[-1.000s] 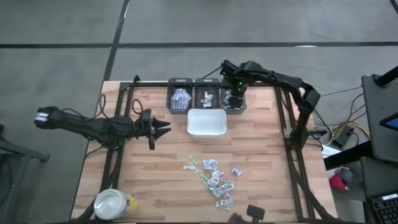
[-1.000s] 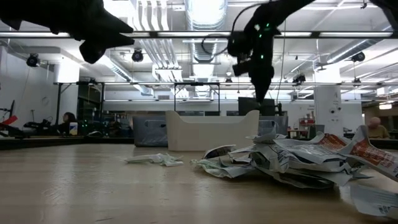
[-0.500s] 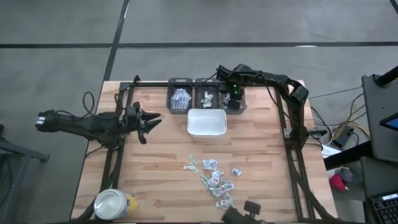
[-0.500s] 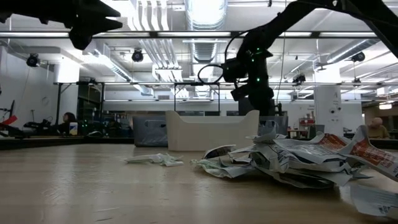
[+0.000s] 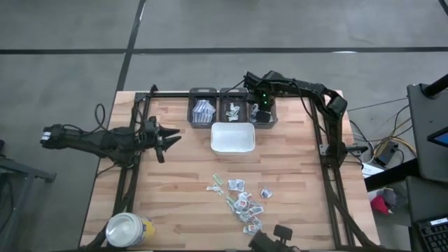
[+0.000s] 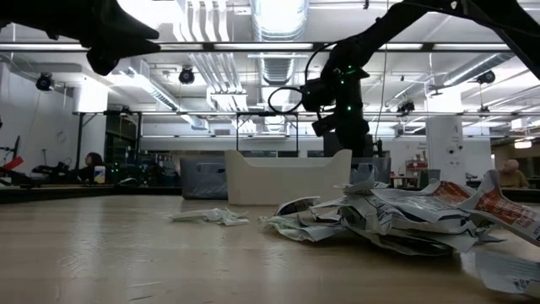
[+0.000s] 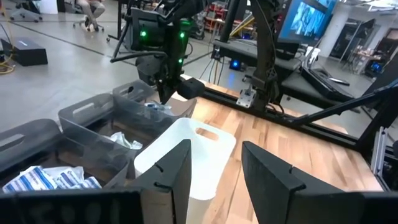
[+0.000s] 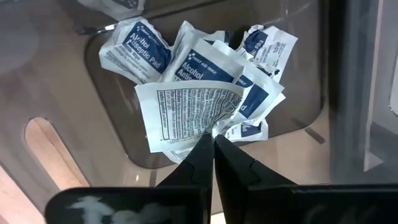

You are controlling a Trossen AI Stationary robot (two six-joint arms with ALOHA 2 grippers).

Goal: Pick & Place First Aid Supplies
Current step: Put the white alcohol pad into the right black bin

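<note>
- High view: the right gripper [image 5: 260, 110] reaches down into the rightmost of three grey bins [image 5: 264, 112] at the top centre of the frame. Just below the bins sits the white tray [image 5: 232, 138].
- High view: the loose first aid packets [image 5: 241, 200] lie scattered on the wooden table [image 5: 189, 196] in the lower centre, well apart from the tray. A yellow jar [image 5: 128, 229] with a white lid stands at the lower left.
- High view: the left gripper [image 5: 170, 136] is at centre left, fingers spread and holding nothing, pointing toward the tray.
- Low view: the packets [image 6: 396, 218] form a heap at right of centre, with one stray packet [image 6: 209, 216] to its left. The tray [image 6: 288, 177] stands behind them in the middle, and the right gripper [image 6: 348, 135] descends behind the tray's right end. The left arm is a dark shape at upper left.
- Left wrist view: the left gripper [image 7: 214, 169] has its two fingers apart and empty at the bottom centre; beyond them are the tray [image 7: 186, 155], the bins [image 7: 99, 134] and the right gripper [image 7: 166, 93].
- Right wrist view: the right gripper [image 8: 214, 148] is pinched closed on a white printed packet [image 8: 189, 113], in the bin [image 8: 118, 134] above other packets marked "Alcohol".
</note>
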